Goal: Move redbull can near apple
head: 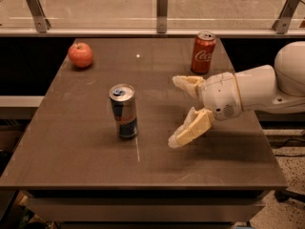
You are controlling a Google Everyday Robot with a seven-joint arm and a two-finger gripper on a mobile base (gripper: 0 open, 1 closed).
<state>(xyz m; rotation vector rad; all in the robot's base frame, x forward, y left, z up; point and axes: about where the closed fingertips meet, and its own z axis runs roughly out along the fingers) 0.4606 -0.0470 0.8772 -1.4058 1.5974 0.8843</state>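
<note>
Gripper [178, 109]: fingers spread wide, holding nothing. Redbull can [124, 111] stands upright at the gripper's 9 o'clock, near but apart, in line with the gap. Apple [80, 55] lies at the can's 11 o'clock.

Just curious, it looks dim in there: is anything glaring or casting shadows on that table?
Camera view: warm, dim light; one small glare spot on the table right of the apple; a soft shadow lies under the open gripper, hovering right of the redbull can.
</note>
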